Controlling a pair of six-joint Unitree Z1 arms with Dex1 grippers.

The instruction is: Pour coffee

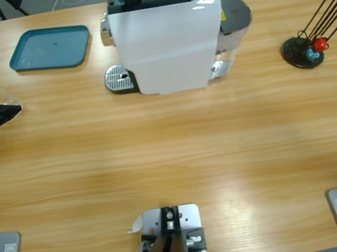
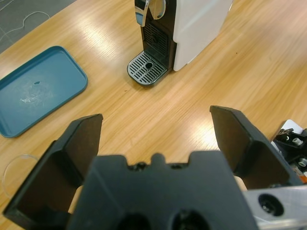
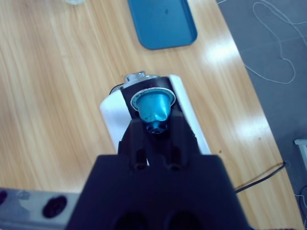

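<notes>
The right hand (image 3: 154,125) is clamping a blue coffee capsule (image 3: 152,105) and holding it right above the top of the white coffee machine (image 1: 166,39); so we're looking at the capsule-loading step, well before any pouring; the left hand (image 2: 156,132) is hanging over the bench (image 1: 172,150) with its jaws wide apart and nothing in them, near a clear tumbler (image 2: 14,167) that's barely showing at the edge; I'm not seeing any coffee anywhere yet, and the drip grate (image 2: 146,68) is sitting bare; next, I'm guessing, the capsule is needing a straight drop into the slot, then the tumbler is needing a lift onto the grate; the teal tray (image 1: 51,48) is lying off to the side.
</notes>
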